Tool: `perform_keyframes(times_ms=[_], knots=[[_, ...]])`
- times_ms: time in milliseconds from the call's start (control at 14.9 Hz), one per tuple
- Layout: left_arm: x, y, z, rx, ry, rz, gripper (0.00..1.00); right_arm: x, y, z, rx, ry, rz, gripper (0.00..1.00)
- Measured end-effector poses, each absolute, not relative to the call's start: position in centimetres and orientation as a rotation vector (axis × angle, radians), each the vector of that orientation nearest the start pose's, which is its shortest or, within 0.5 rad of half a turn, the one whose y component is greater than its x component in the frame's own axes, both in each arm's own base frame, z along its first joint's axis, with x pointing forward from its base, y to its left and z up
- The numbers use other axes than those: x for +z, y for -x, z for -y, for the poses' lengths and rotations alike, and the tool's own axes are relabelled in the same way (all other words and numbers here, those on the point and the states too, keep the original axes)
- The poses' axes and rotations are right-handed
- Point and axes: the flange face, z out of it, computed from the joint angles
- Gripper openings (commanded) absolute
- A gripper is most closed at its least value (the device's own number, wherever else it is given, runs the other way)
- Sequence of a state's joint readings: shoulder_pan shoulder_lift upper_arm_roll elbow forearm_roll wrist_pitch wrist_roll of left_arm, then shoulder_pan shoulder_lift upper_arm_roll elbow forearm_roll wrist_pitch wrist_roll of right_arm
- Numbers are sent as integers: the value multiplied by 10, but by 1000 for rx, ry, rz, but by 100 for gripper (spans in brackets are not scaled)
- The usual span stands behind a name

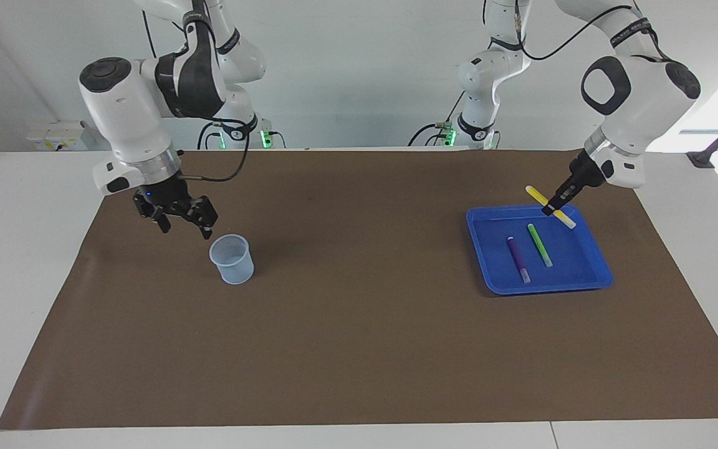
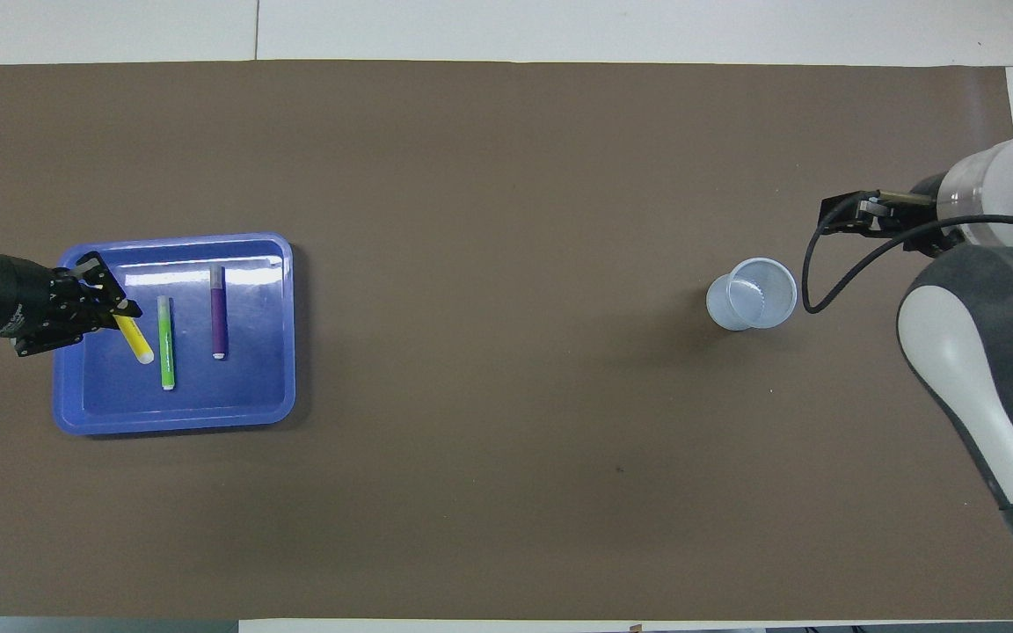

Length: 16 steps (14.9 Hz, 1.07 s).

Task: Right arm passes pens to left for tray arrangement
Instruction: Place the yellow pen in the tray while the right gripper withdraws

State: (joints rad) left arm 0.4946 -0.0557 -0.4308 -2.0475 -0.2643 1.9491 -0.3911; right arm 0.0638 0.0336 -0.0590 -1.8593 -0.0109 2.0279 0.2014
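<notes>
The blue tray (image 1: 540,284) (image 2: 172,418) lies toward the left arm's end of the table. A purple pen (image 1: 518,259) (image 2: 218,312) and a green pen (image 1: 540,245) (image 2: 166,343) lie side by side in it. My left gripper (image 1: 549,209) (image 2: 111,303) is shut on the middle of the yellow pen (image 1: 566,219) (image 2: 134,338). It holds the pen slanted over the tray's left part, beside the green pen. My right gripper (image 1: 184,227) hangs open and holds nothing, well above the mat beside the mesh cup (image 1: 232,259) (image 2: 753,294).
The pale-blue mesh cup stands upright with nothing in it, toward the right arm's end of the table. A brown mat (image 1: 359,324) (image 2: 506,440) covers the table between cup and tray. The bases of my two white arms (image 1: 477,81) stand at the robots' edge.
</notes>
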Motion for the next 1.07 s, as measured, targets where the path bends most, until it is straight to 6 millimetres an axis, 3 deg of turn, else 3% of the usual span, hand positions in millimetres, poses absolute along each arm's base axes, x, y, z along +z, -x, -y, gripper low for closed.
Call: perform_keyframes(times_ms=[268, 671, 805, 1073], knots=[[401, -546, -65, 166, 3257, 494, 0, 545, -581, 14, -199, 3169, -204, 100], [333, -557, -79, 198, 3181, 96, 0, 620, -566, 15, -126, 3193, -138, 100], [321, -557, -85, 217, 3174, 61, 0, 631, -559, 12, -71, 3196, -131, 100], [310, -553, -89, 250, 3174, 52, 0, 628, -555, 0, -8, 3199, -99, 100]])
